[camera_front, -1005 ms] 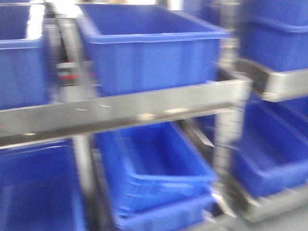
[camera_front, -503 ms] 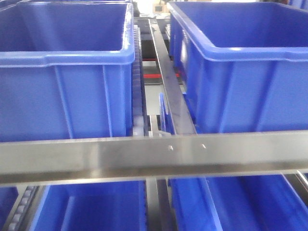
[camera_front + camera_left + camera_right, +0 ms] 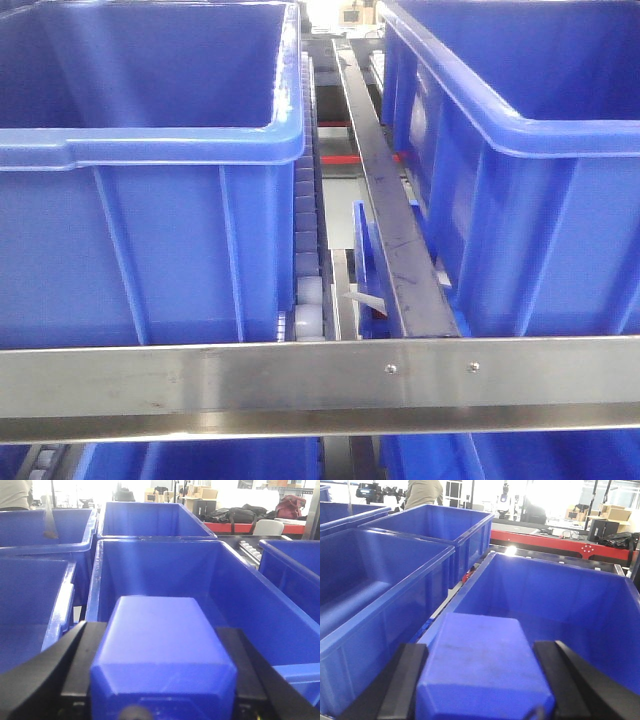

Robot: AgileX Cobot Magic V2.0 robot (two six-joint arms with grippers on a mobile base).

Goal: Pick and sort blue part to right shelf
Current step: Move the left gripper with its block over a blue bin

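Left wrist-mounted: my left pincer (image 3: 160, 672) clamps a blue part (image 3: 160, 630) facing an open crate (image 3: 150, 575) | right pincer (image 3: 482, 680) clamps a second blue part (image 3: 480, 650) | right shelf (image 3: 300, 385): steel rail, white rollers (image 3: 308, 322) | room bright, cluttered (cardboard boxes (image 3: 200, 492), bags (image 3: 235, 515) behind)

My left pincer (image 3: 161, 680) points forward, its black fingers (image 3: 60, 675) clamped on either side of a blue block (image 3: 160, 630). My right pincer (image 3: 485, 685) grips a second blue block (image 3: 480, 650) likewise.

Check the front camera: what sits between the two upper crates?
In the front view, a track of white rollers beside the left crate and a dark metal rail beside the right crate.
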